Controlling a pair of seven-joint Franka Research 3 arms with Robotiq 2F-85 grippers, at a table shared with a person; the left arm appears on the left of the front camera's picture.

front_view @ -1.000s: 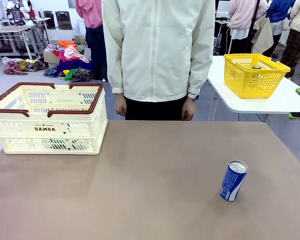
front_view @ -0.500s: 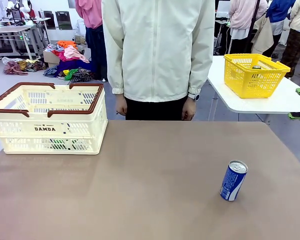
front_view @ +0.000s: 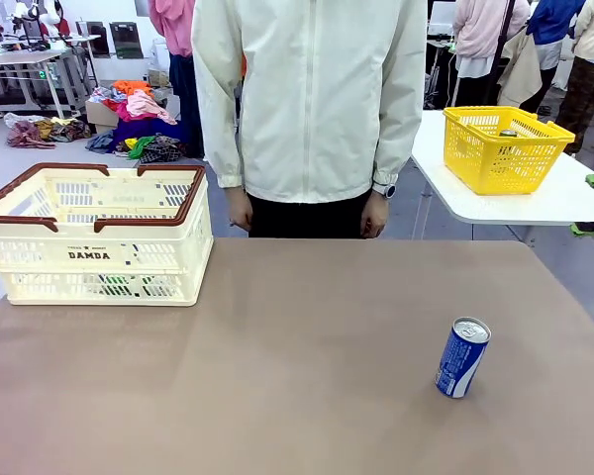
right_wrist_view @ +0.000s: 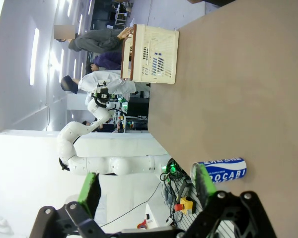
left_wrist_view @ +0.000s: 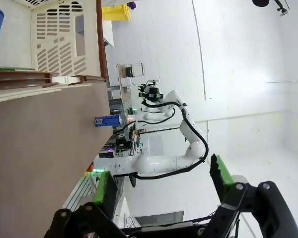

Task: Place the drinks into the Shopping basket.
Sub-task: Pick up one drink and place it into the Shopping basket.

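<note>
A: drink where?
B: blue-and-white slim drink can (front_view: 462, 357) upright, lower right, on brown worktop (front_view: 297, 386). cream slotted plastic basket (front_view: 94, 233) far left, well apart.
A: claws?
B: left claw (left_wrist_view: 163, 181), right claw (right_wrist_view: 146, 186) both wide, empty.

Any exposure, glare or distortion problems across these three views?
Front view: even light, sharp, the blue can casts only a faint shadow. Left wrist view: rolled sideways, white background washed out. Right wrist view: also rolled, left edge blown out, can lettering readable.
</note>
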